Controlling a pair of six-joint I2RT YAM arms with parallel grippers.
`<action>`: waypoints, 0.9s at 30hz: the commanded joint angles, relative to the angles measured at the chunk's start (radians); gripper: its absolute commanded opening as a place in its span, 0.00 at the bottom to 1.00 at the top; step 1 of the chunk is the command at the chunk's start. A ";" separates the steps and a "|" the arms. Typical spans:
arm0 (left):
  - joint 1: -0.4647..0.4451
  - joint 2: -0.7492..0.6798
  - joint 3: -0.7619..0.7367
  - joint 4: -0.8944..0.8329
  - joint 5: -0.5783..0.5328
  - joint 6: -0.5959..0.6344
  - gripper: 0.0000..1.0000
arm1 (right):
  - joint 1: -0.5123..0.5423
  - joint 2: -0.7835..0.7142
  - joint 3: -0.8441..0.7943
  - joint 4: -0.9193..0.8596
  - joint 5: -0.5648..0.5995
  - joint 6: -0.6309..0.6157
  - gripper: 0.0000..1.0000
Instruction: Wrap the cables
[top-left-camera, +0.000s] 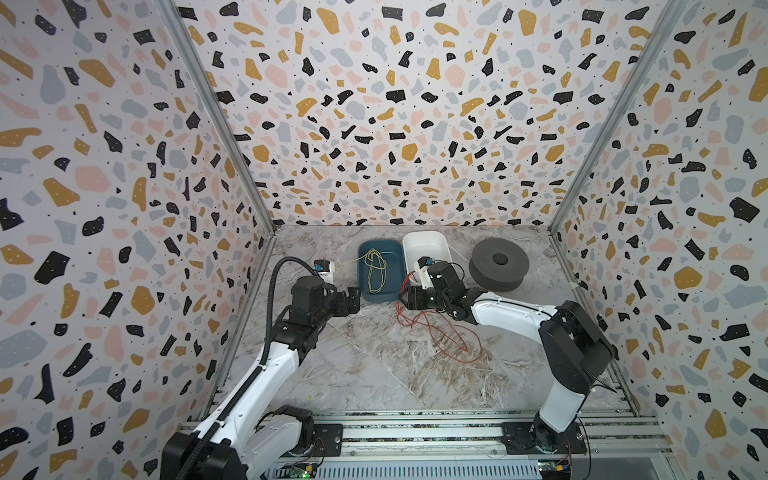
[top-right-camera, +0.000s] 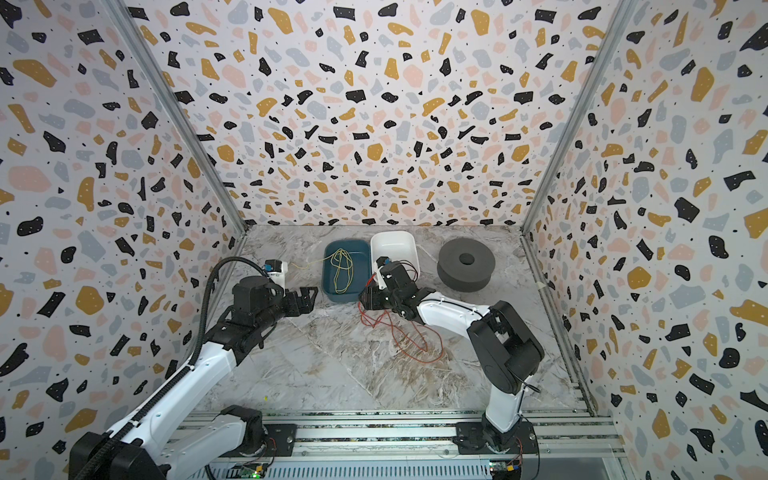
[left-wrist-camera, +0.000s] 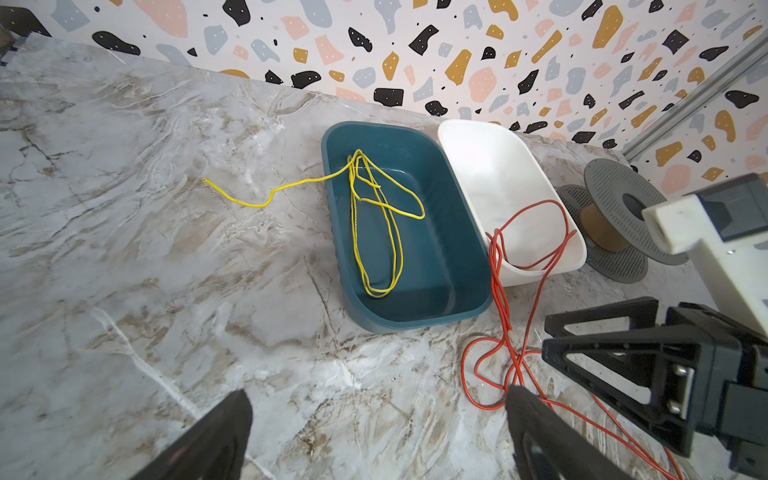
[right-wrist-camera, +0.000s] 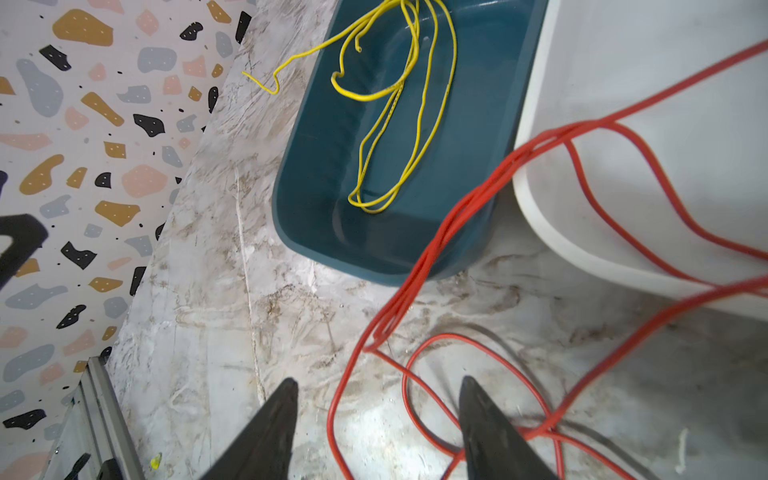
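A marble-patterned desk (top-left-camera: 353, 374) stands inside terrazzo-print walls (top-left-camera: 395, 124). Near the middle of its far edge a teal tub (top-left-camera: 395, 286) and a white tub (top-left-camera: 428, 245) sit side by side, rims touching. A thin yellow wire (left-wrist-camera: 355, 232) lies in long loose loops in the teal tub, one end trailing over the rim onto the desk toward the left edge. A grey spool (top-left-camera: 498, 266) lies flat toward the far right corner.

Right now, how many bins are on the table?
2. The teal bin at the back holds the yellow wire; the white bin on its right has red cable looped in. None seem hidden.
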 joint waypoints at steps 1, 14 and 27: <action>-0.003 -0.012 -0.009 0.004 -0.009 0.012 0.96 | 0.004 0.030 0.093 -0.011 0.020 0.038 0.58; -0.004 -0.015 -0.012 0.009 -0.005 0.007 0.96 | 0.013 0.118 0.246 -0.199 0.165 0.041 0.44; -0.004 -0.021 -0.015 0.008 -0.008 0.004 0.96 | 0.032 0.211 0.353 -0.285 0.203 0.047 0.44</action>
